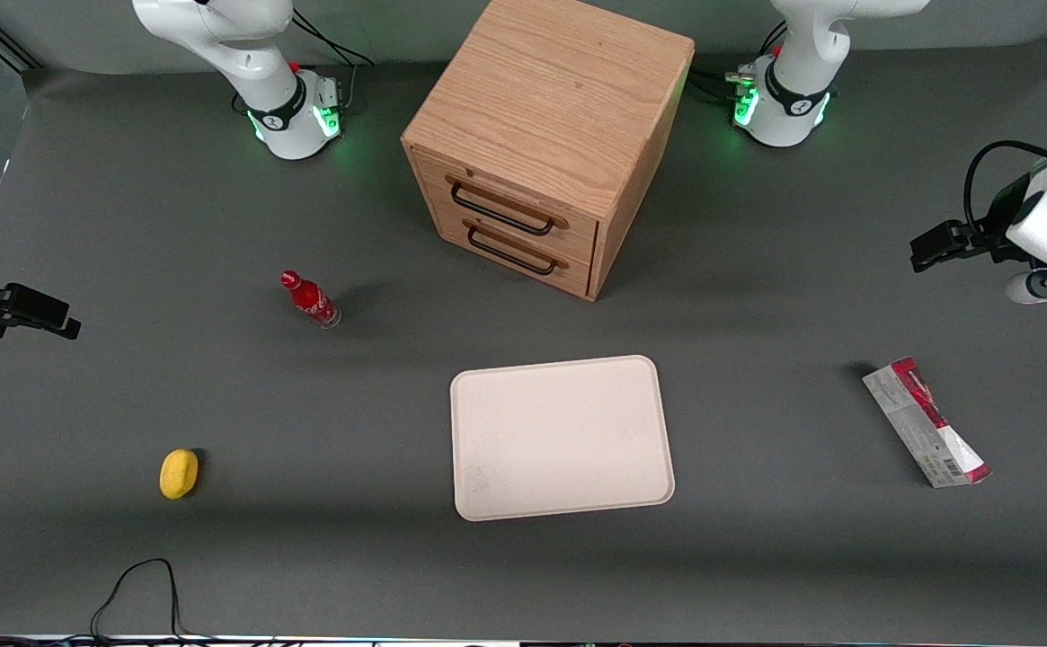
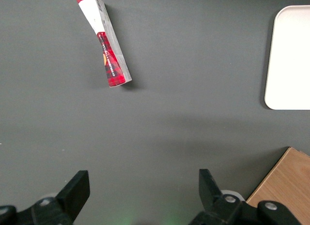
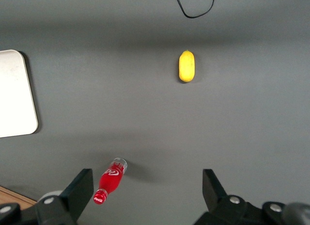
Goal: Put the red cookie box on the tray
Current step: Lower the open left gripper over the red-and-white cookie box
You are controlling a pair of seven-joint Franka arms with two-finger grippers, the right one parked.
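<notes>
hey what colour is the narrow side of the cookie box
Red and white on the red cookie box, clearest in the left wrist view; the open end effector hangs above bare table.

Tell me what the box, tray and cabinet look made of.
Box: printed cardboard, likely; creased carton edges, barcode.
Tray: matte cream plastic, perhaps melamine; smooth, moulded rim.
Cabinet: light wood or veneer, visible grain; dark metal-looking handles.
Gripper: open, high above the table, apart from the box.

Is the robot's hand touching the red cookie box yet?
Apart. The left wrist view shows the open hand hanging above bare table, with the red cookie box lying well clear.
</notes>
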